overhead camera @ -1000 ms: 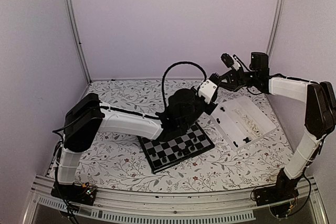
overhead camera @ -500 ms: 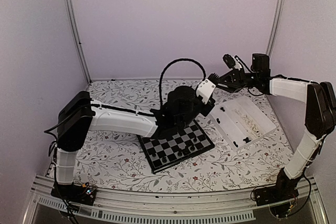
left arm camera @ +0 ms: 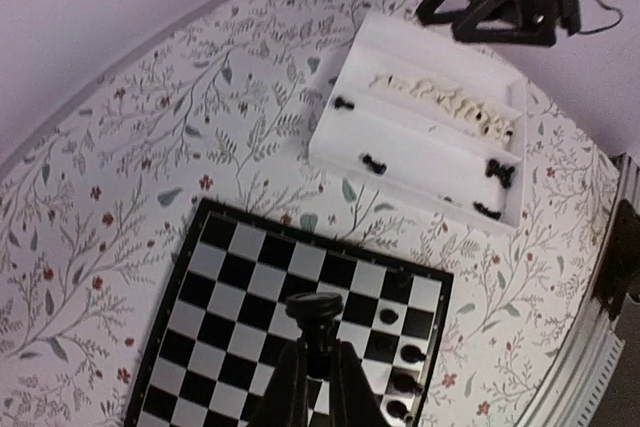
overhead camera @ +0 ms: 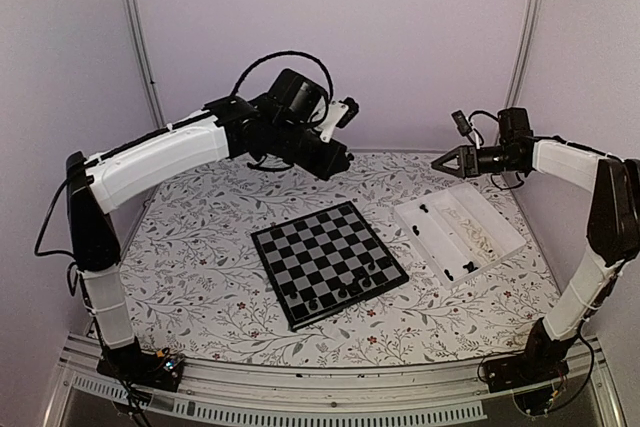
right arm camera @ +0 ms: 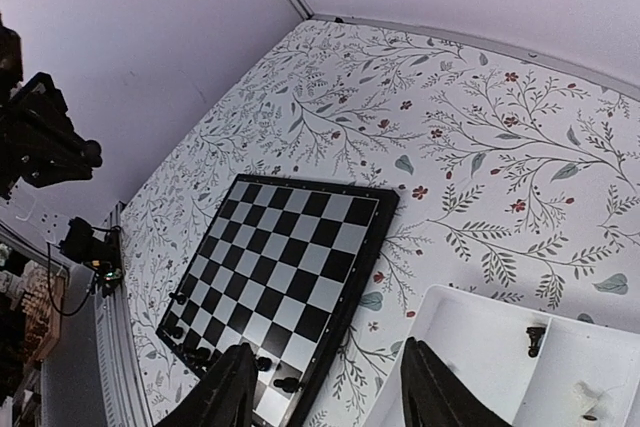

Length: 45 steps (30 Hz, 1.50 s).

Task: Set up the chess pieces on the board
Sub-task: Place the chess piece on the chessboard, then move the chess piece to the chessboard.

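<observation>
Board (left arm camera: 250,277) cropped, black piece (left arm camera: 315,305) half-hidden in left jaws

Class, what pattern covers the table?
White table cover: grey leafy sprigs, red flowers; right wrist view.

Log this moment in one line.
left gripper: shut on black piece, high up | right gripper: open, empty, by far end of tray | board: several black pieces along near edge

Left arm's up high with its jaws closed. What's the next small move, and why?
Probably lower the left gripper toward the board. It looks shut on a black piece and is high above the board, where other black pieces already stand along the near edge.
</observation>
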Motion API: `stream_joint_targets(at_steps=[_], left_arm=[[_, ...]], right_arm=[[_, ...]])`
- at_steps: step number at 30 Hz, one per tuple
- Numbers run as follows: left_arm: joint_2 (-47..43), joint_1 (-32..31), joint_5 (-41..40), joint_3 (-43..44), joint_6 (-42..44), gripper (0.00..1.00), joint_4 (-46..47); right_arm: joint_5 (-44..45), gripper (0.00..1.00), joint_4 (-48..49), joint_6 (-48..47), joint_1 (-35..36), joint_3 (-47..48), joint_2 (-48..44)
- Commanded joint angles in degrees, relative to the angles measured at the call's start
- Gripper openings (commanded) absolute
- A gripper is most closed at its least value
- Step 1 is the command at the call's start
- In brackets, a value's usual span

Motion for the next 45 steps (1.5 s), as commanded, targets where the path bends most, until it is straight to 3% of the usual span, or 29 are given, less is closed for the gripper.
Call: stream_joint_targets(at_steps=[1, 6, 12, 28, 33, 40, 45], left_arm=[[0.4, 4.5, 13.2, -3.7, -5.9, 0.00, -25.6], [-0.8, 8.9, 18.9, -12.4, -6.6, 0.00, -29.0], [2.4, 9.2, 16.7, -17.3, -6.3, 0.00, -31.8], [11.3, 9.2, 15.0, -13.3, -4.8, 0.00, -32.2], [12.0, 9.1, 14.5, -12.6, -4.8, 0.17, -31.8], [12.2, 8.8, 13.2, -12.0, -4.7, 0.26, -31.4], [12.1, 8.3, 11.8, -12.0, -4.8, 0.27, -31.4]], right_arm=[[6.4, 0.53, -4.7, -9.4, 0.2, 0.2, -2.8], [5.6, 0.53, -6.0, -10.4, 0.2, 0.3, -2.8], [4.6, 0.53, -6.5, -11.0, 0.2, -0.3, -3.2], [4.1, 0.53, -7.7, -12.1, 0.2, -0.1, -2.7], [3.6, 0.53, -7.9, -12.2, 0.2, -0.1, -2.2], [3.3, 0.53, -8.3, -12.2, 0.2, 0.2, -1.6], [3.0, 0.53, -8.4, -12.3, 0.2, 0.1, -1.4]])
